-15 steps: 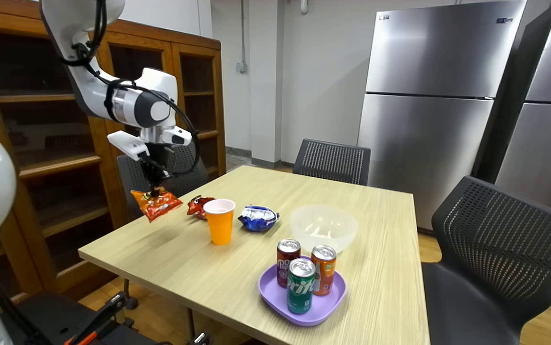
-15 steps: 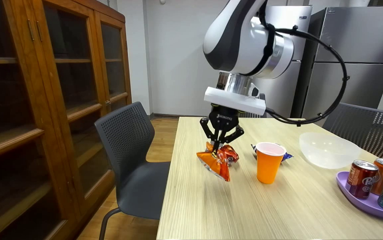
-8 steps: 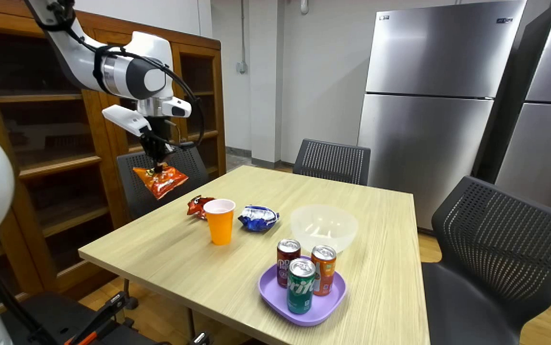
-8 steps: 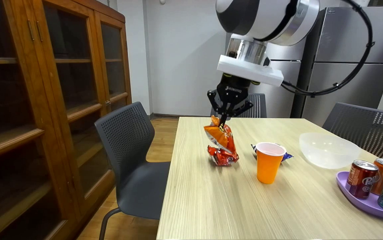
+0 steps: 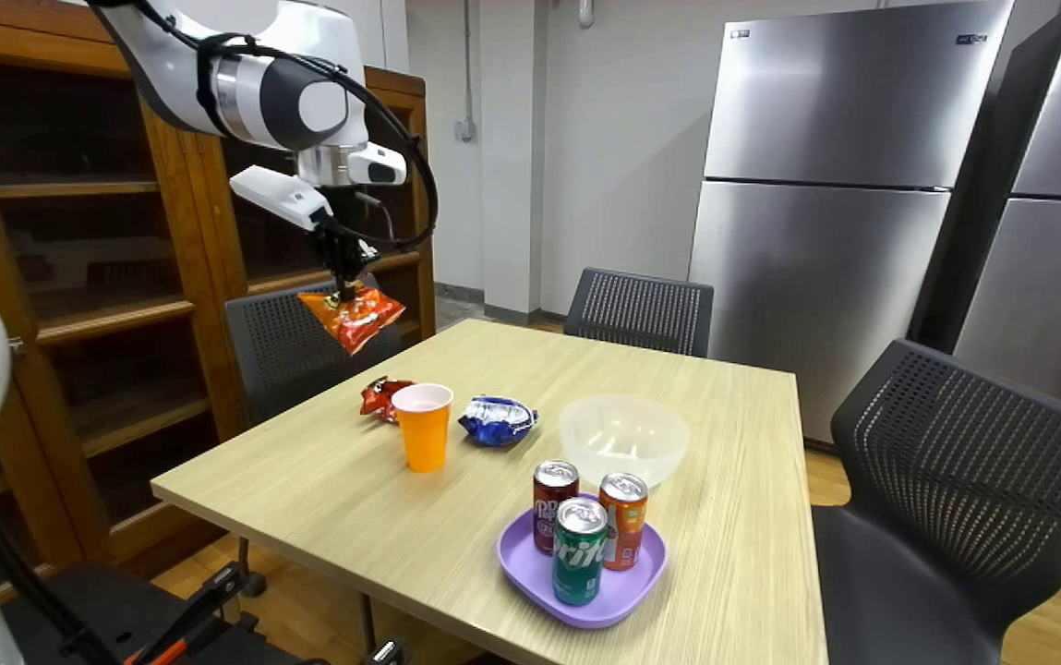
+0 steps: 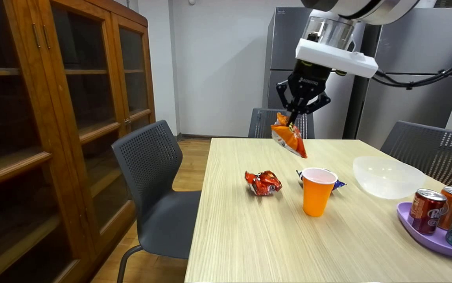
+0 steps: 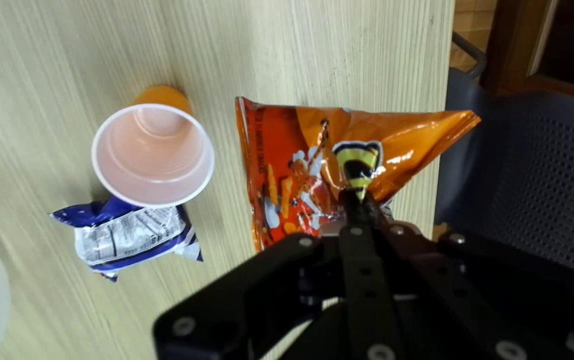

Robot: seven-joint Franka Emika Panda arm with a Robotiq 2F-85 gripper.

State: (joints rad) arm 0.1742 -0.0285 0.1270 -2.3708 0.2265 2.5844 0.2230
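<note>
Black tool [image 7: 360, 199], almost closed, pinches orange bag [image 7: 299, 167].

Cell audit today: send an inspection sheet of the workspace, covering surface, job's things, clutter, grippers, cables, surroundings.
Surface: table, light wood grain.
Job's things: orange bag, in the air, hanging at a slant.
Clutter: red bag on the table; upright cup, blue bag close by it; bowl; tray with three cans standing on it.
Grippers: one gripper, shut on the orange bag.
Cables: black cable looping out from the arm, off the table.
Surroundings: chairs around the table; cabinet with glass doors; fridges.
</note>
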